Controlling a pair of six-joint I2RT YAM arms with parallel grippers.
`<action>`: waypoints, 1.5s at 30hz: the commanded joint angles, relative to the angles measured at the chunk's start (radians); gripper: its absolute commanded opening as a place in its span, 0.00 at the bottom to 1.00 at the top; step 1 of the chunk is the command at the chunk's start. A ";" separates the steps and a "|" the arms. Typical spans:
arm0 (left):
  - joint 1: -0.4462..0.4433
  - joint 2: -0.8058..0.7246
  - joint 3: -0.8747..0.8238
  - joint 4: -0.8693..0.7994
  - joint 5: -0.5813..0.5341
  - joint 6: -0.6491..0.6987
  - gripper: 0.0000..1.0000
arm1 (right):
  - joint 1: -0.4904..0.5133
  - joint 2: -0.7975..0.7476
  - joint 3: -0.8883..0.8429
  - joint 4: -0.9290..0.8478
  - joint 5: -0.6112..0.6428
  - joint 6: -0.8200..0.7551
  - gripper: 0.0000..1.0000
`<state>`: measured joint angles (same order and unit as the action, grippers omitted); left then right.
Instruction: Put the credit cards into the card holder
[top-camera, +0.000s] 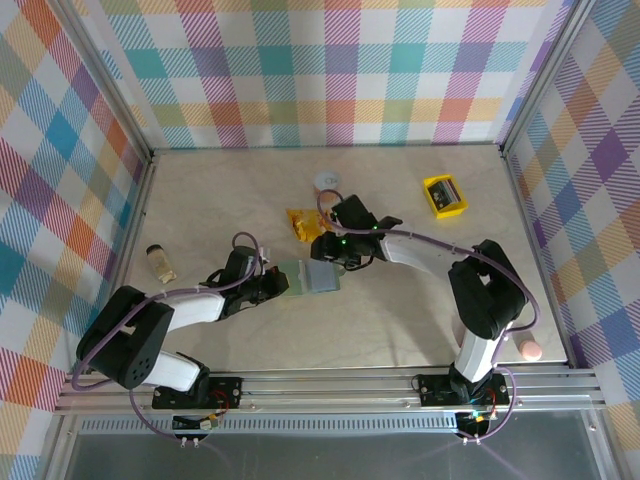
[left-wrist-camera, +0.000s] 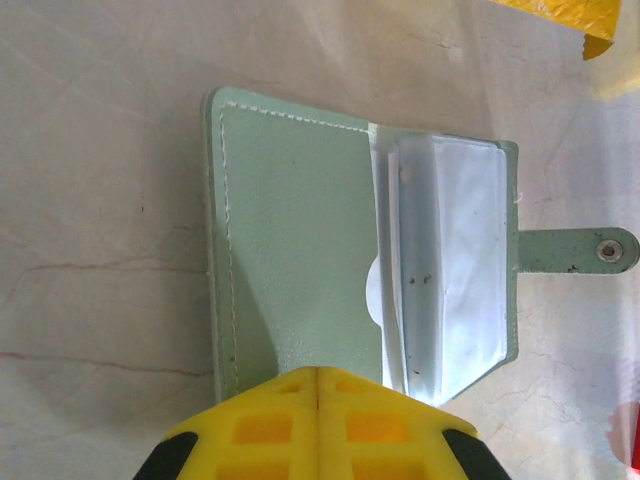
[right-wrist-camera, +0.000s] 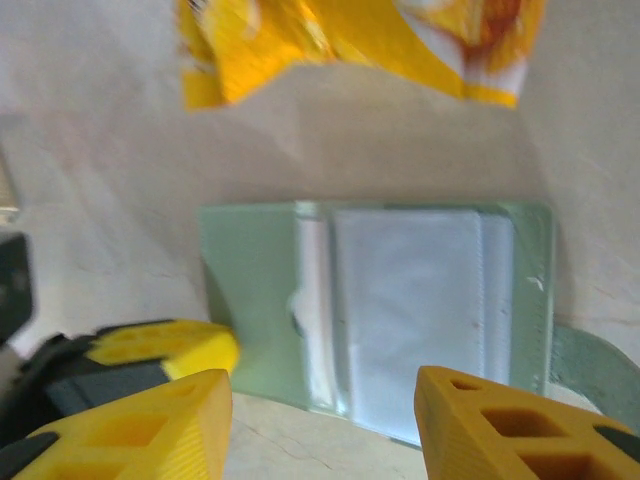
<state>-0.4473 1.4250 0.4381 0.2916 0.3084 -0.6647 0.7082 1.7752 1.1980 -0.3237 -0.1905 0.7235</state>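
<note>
The sage-green card holder (top-camera: 292, 276) lies open on the table's middle, with its clear sleeves (left-wrist-camera: 450, 260) fanned to the right and its snap strap (left-wrist-camera: 575, 249) sticking out. My left gripper (left-wrist-camera: 318, 372) is shut, and its joined yellow tips rest on the near edge of the holder's left flap (left-wrist-camera: 295, 220). My right gripper (right-wrist-camera: 322, 385) hovers open just over the sleeves (right-wrist-camera: 410, 300), nothing between its fingers. In the right wrist view the left gripper's yellow tip (right-wrist-camera: 170, 345) shows at the holder's corner. The credit cards are hidden or out of view.
An orange-yellow snack packet (top-camera: 303, 222) lies just beyond the holder. A yellow square tray (top-camera: 429, 190) with something dark inside sits at the back right. A white round item (top-camera: 327, 181), a small beige jar (top-camera: 160, 262) and a pink object (top-camera: 530, 349) lie further off.
</note>
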 joint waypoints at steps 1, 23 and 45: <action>0.014 0.015 0.025 0.002 0.005 0.042 0.00 | 0.005 0.049 -0.001 -0.044 -0.001 -0.033 0.52; 0.029 0.083 0.034 0.002 0.021 0.084 0.00 | 0.012 0.156 0.072 -0.083 -0.026 -0.105 0.50; 0.035 0.092 0.051 -0.003 0.029 0.097 0.00 | 0.051 0.217 0.110 -0.074 -0.045 -0.079 0.49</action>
<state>-0.4267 1.5078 0.4747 0.2951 0.3328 -0.5858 0.7464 1.9659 1.2903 -0.3866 -0.2096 0.6334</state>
